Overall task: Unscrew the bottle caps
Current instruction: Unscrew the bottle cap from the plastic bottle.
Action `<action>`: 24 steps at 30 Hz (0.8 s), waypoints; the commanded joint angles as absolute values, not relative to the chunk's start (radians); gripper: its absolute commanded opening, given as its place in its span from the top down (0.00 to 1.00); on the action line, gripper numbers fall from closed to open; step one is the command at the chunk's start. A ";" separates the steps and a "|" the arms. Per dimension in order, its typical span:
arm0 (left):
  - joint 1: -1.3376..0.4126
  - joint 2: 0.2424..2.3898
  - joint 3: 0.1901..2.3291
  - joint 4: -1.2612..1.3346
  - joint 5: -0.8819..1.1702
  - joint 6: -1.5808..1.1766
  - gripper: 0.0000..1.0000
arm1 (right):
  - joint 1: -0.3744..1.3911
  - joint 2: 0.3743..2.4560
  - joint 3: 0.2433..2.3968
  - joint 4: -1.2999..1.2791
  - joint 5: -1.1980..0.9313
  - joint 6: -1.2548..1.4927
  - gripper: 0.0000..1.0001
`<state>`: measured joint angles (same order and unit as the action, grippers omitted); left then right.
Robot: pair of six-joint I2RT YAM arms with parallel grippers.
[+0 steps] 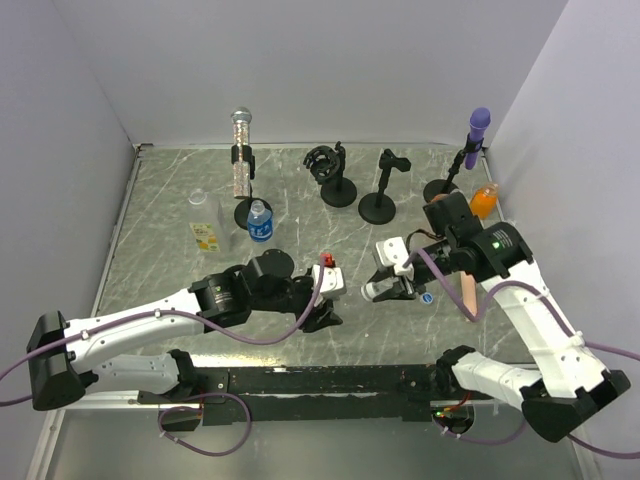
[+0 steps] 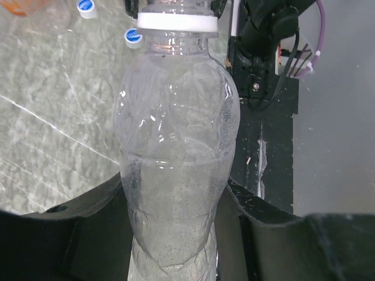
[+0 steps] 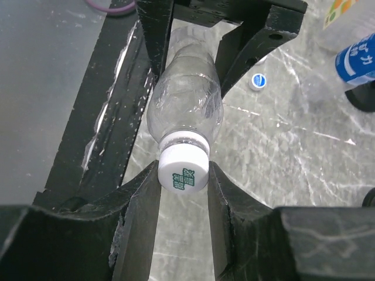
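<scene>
Two blue caps lie loose on table; white cap still on clear bottle, pinched by right gripper; left gripper clamps bottle.

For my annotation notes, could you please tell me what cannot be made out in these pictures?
- Left wrist: the clear bottle's base is cut off by the lower edge, inside the left end effector.
- Right wrist: the right end effector covers the white cap's sides, hiding how far it is unscrewed; its green print is unreadably small.
- Top external: the loose blue cap is too small for detail.
</scene>
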<state>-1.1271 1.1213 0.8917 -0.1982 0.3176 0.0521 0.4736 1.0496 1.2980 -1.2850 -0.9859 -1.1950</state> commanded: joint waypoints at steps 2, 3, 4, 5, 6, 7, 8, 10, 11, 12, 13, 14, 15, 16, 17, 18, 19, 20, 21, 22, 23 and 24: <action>-1.117 1.083 0.873 -0.147 0.310 0.067 0.64 | 0.479 1.091 1.319 -1.244 -1.015 -1.163 0.70; -1.117 1.088 0.873 -0.152 0.296 0.067 0.64 | 0.479 1.091 1.307 -1.221 -1.020 -1.113 0.64; -1.117 1.094 0.871 -0.156 0.284 0.067 0.64 | 0.479 1.089 1.299 -1.204 -1.026 -1.053 0.55; -1.117 1.097 0.873 -0.161 0.275 0.067 0.64 | 0.477 1.091 1.299 -1.195 -1.034 -1.010 0.40; -1.117 1.098 0.871 -0.163 0.267 0.066 0.64 | 0.474 1.091 1.305 -1.193 -1.046 -0.959 0.29; -1.117 1.100 0.868 -0.161 0.264 0.066 0.64 | 0.465 1.089 1.315 -1.192 -1.066 -0.916 0.23; -1.117 1.101 0.864 -0.160 0.264 0.064 0.64 | 0.453 1.085 1.322 -1.189 -1.116 -0.882 0.16; -1.117 1.101 0.856 -0.147 0.262 0.061 0.64 | 0.408 1.066 1.325 -1.155 -1.196 -0.781 0.08; -1.117 1.100 0.856 -0.143 0.259 0.058 0.64 | 0.381 1.051 1.318 -1.119 -1.227 -0.726 0.05; -1.117 1.097 0.856 -0.140 0.252 0.057 0.64 | 0.346 1.040 1.304 -1.077 -1.242 -0.650 0.02; -1.117 1.094 0.856 -0.137 0.242 0.055 0.64 | 0.304 1.025 1.289 -1.027 -1.255 -0.582 0.01; -1.117 1.092 0.854 -0.129 0.227 0.052 0.64 | 0.272 1.016 1.267 -0.965 -1.262 -0.480 0.01; -1.117 1.092 0.854 -0.124 0.210 0.049 0.64 | 0.241 1.006 1.244 -0.909 -1.250 -0.357 0.01; -1.117 1.094 0.857 -0.124 0.184 0.046 0.64 | 0.230 0.991 1.206 -0.803 -1.185 -0.193 0.01; -1.117 1.095 0.861 -0.124 0.161 0.041 0.64 | 0.229 0.983 1.169 -0.740 -1.108 -0.013 0.01; -1.117 1.100 0.864 -0.120 0.144 0.040 0.64 | 0.229 0.982 1.149 -0.733 -1.085 0.064 0.01; -1.117 1.101 0.865 -0.117 0.123 0.038 0.64 | 0.229 0.989 1.132 -0.745 -1.089 0.087 0.01; -1.117 1.106 0.868 -0.112 0.112 0.038 0.64 | 0.229 0.994 1.118 -0.747 -1.072 0.130 0.01; -1.117 1.112 0.870 -0.109 0.103 0.038 0.64 | 0.230 0.999 1.102 -0.744 -1.069 0.156 0.01; -1.117 1.120 0.871 -0.104 0.092 0.038 0.64 | 0.230 1.002 1.092 -0.742 -1.066 0.160 0.01; -1.117 1.126 0.876 -0.101 0.086 0.038 0.64 | 0.230 1.002 1.088 -0.744 -1.055 0.156 0.01; -1.117 1.132 0.879 -0.100 0.081 0.040 0.64 | 0.230 1.002 1.082 -0.733 -1.043 0.169 0.01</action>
<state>-1.1160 1.1133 0.8524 -0.1608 0.1471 0.0467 0.2329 1.0008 1.1027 -0.8249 -1.0935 -0.0479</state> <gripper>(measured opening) 0.515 0.993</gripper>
